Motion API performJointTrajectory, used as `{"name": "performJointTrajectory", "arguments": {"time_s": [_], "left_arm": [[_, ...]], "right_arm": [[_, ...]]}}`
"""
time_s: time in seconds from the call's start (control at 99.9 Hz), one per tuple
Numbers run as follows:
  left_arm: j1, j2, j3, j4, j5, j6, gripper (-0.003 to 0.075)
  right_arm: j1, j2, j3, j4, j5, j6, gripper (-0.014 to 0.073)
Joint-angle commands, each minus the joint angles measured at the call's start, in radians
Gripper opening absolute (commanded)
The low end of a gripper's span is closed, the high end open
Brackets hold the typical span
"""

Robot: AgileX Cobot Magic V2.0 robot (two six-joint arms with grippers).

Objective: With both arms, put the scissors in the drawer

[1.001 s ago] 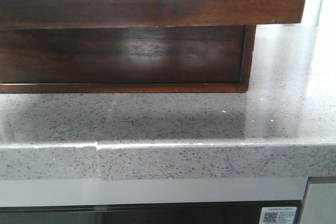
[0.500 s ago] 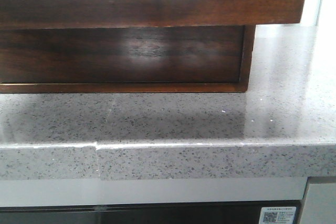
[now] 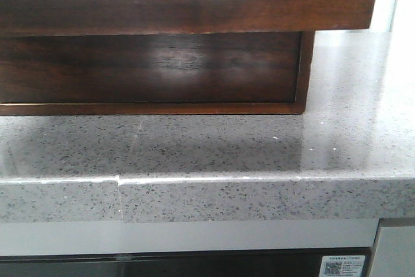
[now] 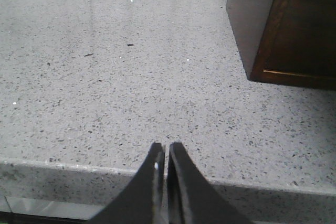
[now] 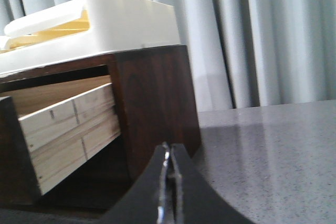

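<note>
The right gripper [image 5: 169, 182] has its fingers pressed together on nothing, beside the pulled-out drawer [image 5: 68, 124], whose pale side wall lies just off the fingertips, its long axis running away from them. The left gripper [image 4: 164, 174] is likewise closed and empty, over the speckled countertop [image 4: 105, 77] near its front edge, the cabinet's corner [image 4: 283, 30] farther off. The scissors appear in no view, so which arm is nearer them cannot be judged.

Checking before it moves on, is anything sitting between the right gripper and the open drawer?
Nothing visible. The right gripper, shut, sits beside the cabinet, with the pulled-out drawer just past it. The scissors show in no view.
</note>
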Motion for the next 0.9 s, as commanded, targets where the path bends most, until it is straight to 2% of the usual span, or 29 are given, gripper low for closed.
{"name": "performJointTrajectory", "arguments": {"time_s": [0.0, 0.11, 0.43, 0.551, 0.731, 0.891], "left_arm": [[0.0, -0.028, 0.019, -0.009, -0.06, -0.007, -0.0022], [0.0, -0.028, 0.019, -0.009, -0.06, -0.007, -0.0022], [0.0, -0.028, 0.019, -0.009, -0.06, -0.007, -0.0022], [0.0, -0.028, 0.019, -0.009, -0.06, -0.007, -0.0022], [0.0, -0.028, 0.019, -0.009, -0.06, -0.007, -0.0022], [0.0, -0.028, 0.019, -0.009, -0.06, -0.007, -0.0022]], "right_arm": [[-0.031, 0.007, 0.029, -0.014, -0.056, 0.008, -0.0041], [-0.066, -0.008, 0.029, -0.014, -0.003, 0.008, -0.0041], [-0.105, -0.09, 0.029, -0.014, 0.285, 0.002, -0.0041], [-0.106, -0.097, 0.029, 0.018, 0.371, -0.077, -0.0041], [-0.134, -0.097, 0.029, 0.176, 0.435, -0.293, -0.0041], [-0.198, -0.113, 0.029, 0.191, 0.456, -0.311, -0.0041]]}}
